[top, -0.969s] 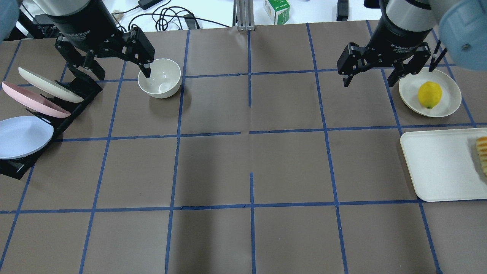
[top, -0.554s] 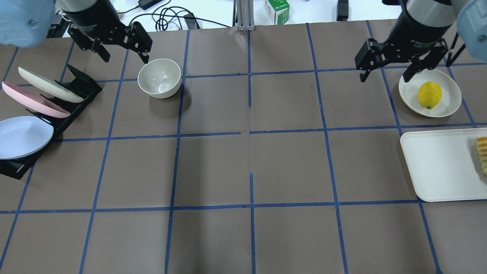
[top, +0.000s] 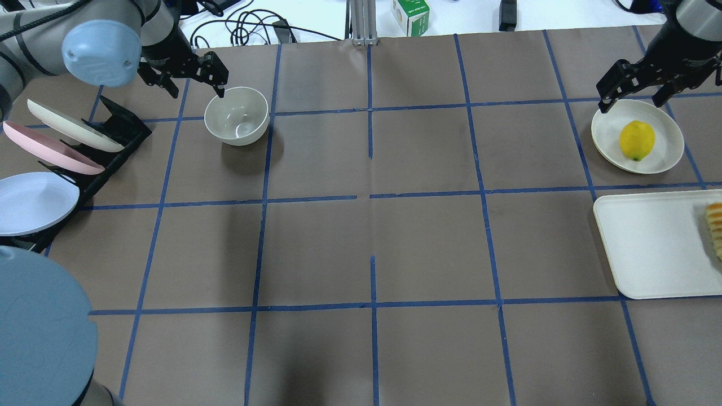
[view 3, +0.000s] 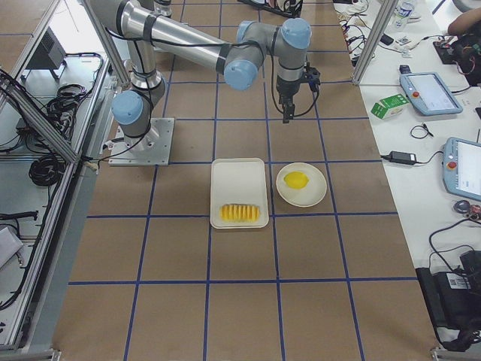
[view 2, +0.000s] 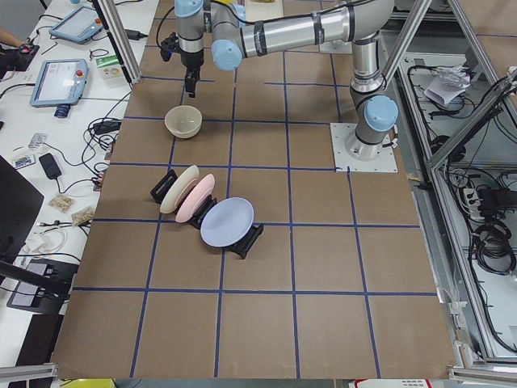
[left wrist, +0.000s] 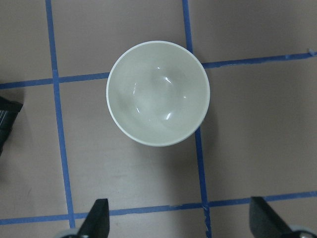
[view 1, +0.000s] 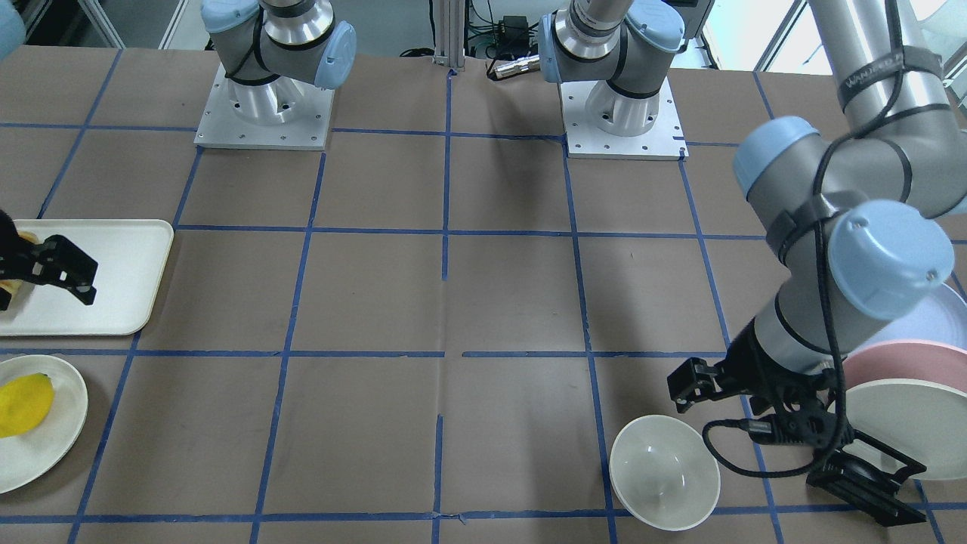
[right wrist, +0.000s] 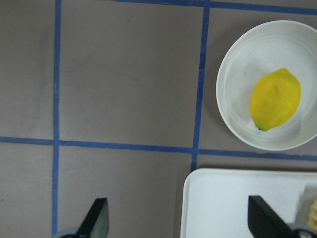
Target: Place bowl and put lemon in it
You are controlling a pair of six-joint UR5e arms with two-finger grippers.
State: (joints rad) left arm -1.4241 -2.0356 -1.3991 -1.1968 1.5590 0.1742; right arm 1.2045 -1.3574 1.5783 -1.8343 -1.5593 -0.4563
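The off-white bowl (top: 236,115) stands upright and empty on the brown table at the far left; it also shows in the left wrist view (left wrist: 158,93). My left gripper (top: 196,90) is open and empty, just beyond the bowl's far-left rim and not touching it. The yellow lemon (top: 637,140) lies on a small white plate (top: 667,135) at the far right, and shows in the right wrist view (right wrist: 275,99). My right gripper (top: 630,105) is open and empty, hovering at the plate's far edge, apart from the lemon.
A black rack (top: 121,127) with cream, pink and blue plates stands left of the bowl. A white tray (top: 648,242) with a striped yellow food piece (top: 715,228) lies near the lemon's plate. Cables and a green box (top: 410,16) lie beyond the far edge.
My left gripper has come down and moved to the bowl's far-left rim. My right gripper has moved right to the lemon's plate. Bowl and lemon have not moved.
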